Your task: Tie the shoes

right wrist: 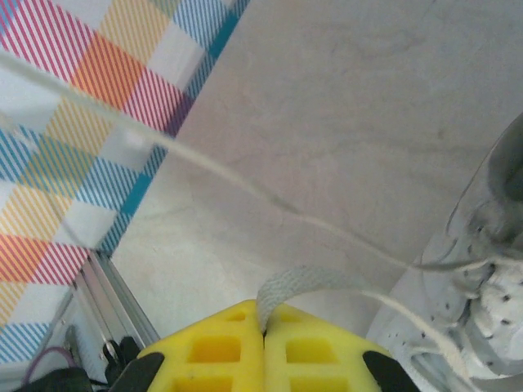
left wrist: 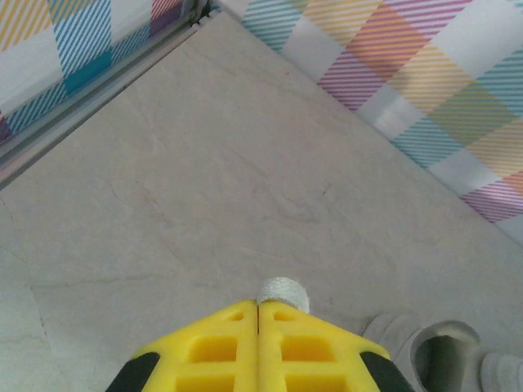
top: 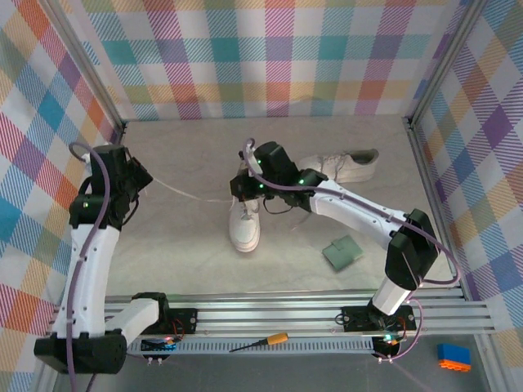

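Shoes point(top: 245, 233) both on the table point(top: 180, 245), well apart from each other. Centre shoe point(top: 244, 220) upright, mid-table, toe toward the near edge. Second shoe point(top: 343, 166) farther back and to the right, near the right wall, lying lengthwise left-right.

Left pincer point(top: 145, 177) at the left side of the table, well away from the centre shoe, fingers pressed together on the end of a white lace point(top: 188, 192). The lace runs as a thin line from this pincer across to the centre shoe. Left wrist view: yellow fingers point(left wrist: 212, 347) closed with no gap, a white lace tip point(left wrist: 283, 291) poking out above them, part of a white shoe point(left wrist: 409, 343) at the bottom right corner.

Right pincer point(top: 243, 196) directly over the centre shoe's lacing area, arm reaching in from the right. Right wrist view: yellow fingers point(right wrist: 315, 351) closed, pinching a flat white lace strand point(right wrist: 298, 280) that curves off to the shoe point(right wrist: 478, 327) on the right edge. A second thin strand point(right wrist: 245, 184) crosses that view diagonally, off the table surface, and ends at the same shoe.

Green square pad point(top: 341, 253) on the table right of the centre shoe, not touching it. Screwdriver with orange handle point(top: 260, 341) on the rail at the near edge. Blue and orange block point(top: 453, 357) outside the table at the bottom right.
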